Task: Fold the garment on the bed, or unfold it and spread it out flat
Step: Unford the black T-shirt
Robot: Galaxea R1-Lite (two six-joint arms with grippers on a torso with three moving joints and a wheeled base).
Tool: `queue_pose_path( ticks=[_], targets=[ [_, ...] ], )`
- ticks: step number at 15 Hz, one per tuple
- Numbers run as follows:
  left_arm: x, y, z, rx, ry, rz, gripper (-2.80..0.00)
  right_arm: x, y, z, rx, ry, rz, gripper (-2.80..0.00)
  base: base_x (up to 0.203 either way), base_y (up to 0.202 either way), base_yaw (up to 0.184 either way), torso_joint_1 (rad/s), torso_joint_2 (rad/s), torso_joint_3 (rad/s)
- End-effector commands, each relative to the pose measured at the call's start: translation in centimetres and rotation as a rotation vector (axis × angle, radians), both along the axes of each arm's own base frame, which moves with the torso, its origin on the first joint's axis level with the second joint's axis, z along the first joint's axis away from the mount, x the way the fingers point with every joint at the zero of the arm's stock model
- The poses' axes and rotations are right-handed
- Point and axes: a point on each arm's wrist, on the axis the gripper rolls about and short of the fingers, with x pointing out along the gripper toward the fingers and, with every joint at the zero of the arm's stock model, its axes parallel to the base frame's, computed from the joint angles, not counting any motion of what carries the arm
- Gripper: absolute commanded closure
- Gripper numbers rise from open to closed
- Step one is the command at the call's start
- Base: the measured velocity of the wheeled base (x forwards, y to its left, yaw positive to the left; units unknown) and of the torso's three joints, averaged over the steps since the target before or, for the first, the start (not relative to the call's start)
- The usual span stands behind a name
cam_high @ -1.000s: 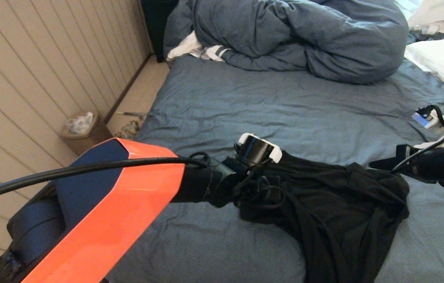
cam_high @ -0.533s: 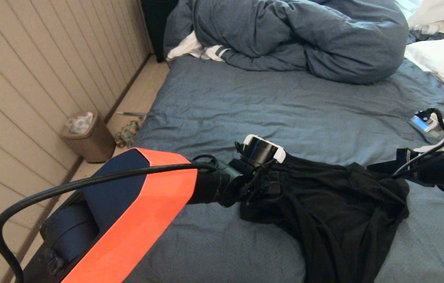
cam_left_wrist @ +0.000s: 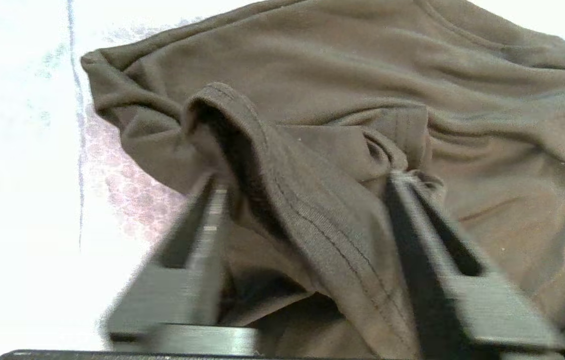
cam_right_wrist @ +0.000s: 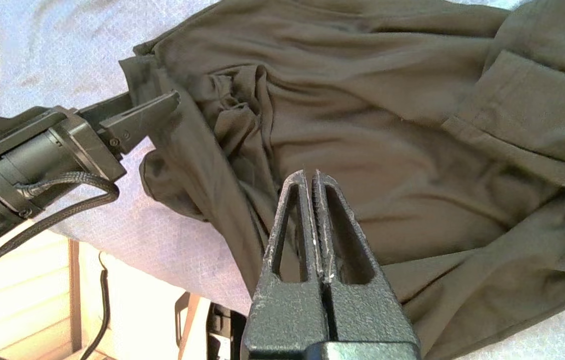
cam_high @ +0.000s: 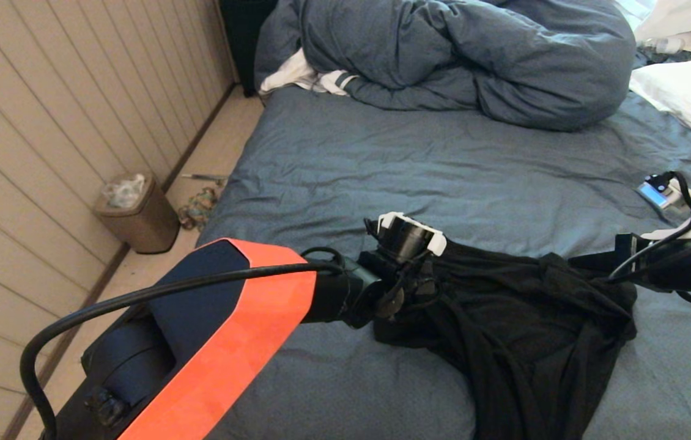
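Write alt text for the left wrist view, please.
The left gripper has its two fingers apart, with a hemmed fold of the garment between them. The crumpled shirt fills most of the picture and lies on the bed.

Daylit room, overexposed wrist views, slight blur

Wall: pale beige panelling (cam_high: pixel 46 104) with long parallel grooves, running along the left side of the room.
Skirting: a dark strip (cam_high: pixel 195 137) where the wall meets the floor.
Floor: light tan surface (cam_high: pixel 217 146) in a narrow aisle beside the wall.
Bin: small brown waste bin (cam_high: pixel 136 214) with a crumpled clear liner, standing on the floor against the wall.
Clutter: a small tangled heap (cam_high: pixel 197 205) on the floor just beside the bin.
Far corner: a dark, tall shape (cam_high: pixel 241 36), too dim to identify.
Light: bright daylight at the upper right.
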Motion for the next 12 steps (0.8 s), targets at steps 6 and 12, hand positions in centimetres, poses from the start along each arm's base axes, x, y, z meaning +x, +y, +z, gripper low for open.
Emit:
queue_pose_path(
  ticks=[6, 12],
  targets=[
    [-0.5, 0.5, 1.7, -0.012, 0.007, -0.005, 0.00, 0.1, -0.1, 0.1, -0.004, -0.007, 0.001, 0.00, 0.000, 0.000, 0.000, 0.000, 0.00, 0.000],
    [-6.0, 3.9, 8.4, 0.038, 0.106, -0.021, 0.00, 0.2, -0.7, 0.8, -0.037, -0.044, 0.001, 0.00, 0.000, 0.000, 0.000, 0.000, 0.00, 0.000]
  ],
)
